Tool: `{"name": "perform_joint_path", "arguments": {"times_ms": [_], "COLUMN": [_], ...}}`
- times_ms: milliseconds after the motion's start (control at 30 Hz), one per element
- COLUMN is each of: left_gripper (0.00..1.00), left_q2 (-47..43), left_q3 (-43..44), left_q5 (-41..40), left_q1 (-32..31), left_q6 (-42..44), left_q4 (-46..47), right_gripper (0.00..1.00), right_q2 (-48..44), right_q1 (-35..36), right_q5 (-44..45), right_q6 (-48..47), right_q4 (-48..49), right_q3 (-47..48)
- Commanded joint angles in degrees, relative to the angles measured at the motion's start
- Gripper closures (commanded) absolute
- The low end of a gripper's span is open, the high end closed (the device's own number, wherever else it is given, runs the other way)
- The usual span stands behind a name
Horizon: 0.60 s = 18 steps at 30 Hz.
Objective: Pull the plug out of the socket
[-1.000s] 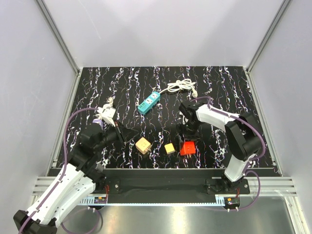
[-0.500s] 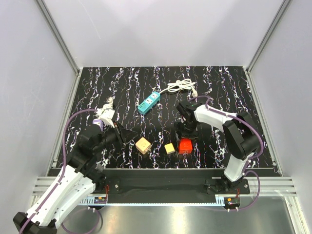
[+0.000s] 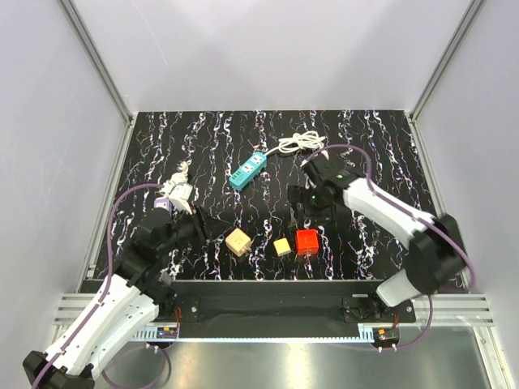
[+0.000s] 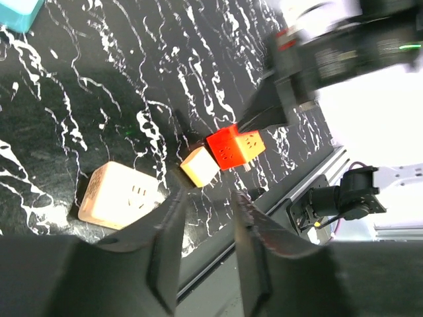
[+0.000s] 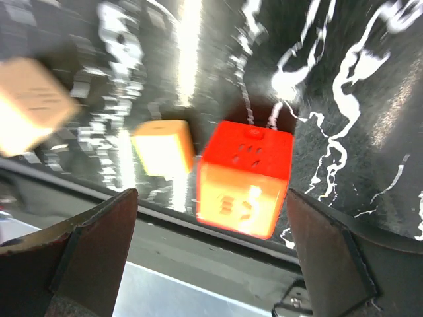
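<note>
The teal-blue power strip (image 3: 248,170) lies at the back middle of the mat, and its coiled white cord (image 3: 300,144) lies behind it. I see no plug standing in its outlets. A corner of the strip shows in the left wrist view (image 4: 16,12). A red cube plug (image 3: 306,241) sits free on the mat near the front. My right gripper (image 3: 306,211) hovers just behind it, wide open and empty. In the right wrist view the red cube (image 5: 248,178) sits below the open gripper (image 5: 211,254). My left gripper (image 3: 207,228) is open and empty at the front left.
A small yellow cube (image 3: 281,246) and a beige cube adapter (image 3: 238,241) sit left of the red cube; all three show in the left wrist view (image 4: 228,146). A purple-and-white power strip lies at the left. The table's front rail (image 3: 268,284) is close by.
My right gripper has lifted and drawn back from the red cube, which stays on the mat. The left gripper has shifted slightly.
</note>
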Motion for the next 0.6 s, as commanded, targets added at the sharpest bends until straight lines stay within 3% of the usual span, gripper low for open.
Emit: {"name": "perform_joint_path", "arguments": {"times_ms": [0,133,233,533,567], "left_gripper": [0.59,0.43,0.37,0.34,0.33], "left_q2": [-1.1,-3.39,-4.53,-10.06,-11.72], "left_q3": [-1.33,-5.27,-7.3,-18.79,-20.65], "left_q5": [-1.23,-1.85,-0.36,6.14,7.72], "left_q1": [-0.27,-0.36,-0.36,-0.27,-0.27], "left_q6": [-1.11,-2.34,-4.01,-12.17,-13.49], "left_q4": [1.96,3.98,6.35,16.54,24.3], "right_gripper": [0.0,0.0,0.0,0.0,0.0], "right_q2": [-11.6,-22.16,-30.52,-48.54,-51.69], "right_q1": [0.56,0.65,0.56,0.56,0.65], "right_q5": [3.54,6.17,8.72,7.59,4.37], "right_q6": [2.24,9.59,17.24,28.16,28.7], "right_q4": [4.56,19.29,28.09,42.87,44.2], "right_q3": [-1.91,-13.33,-23.44,-48.3,-49.9]}}
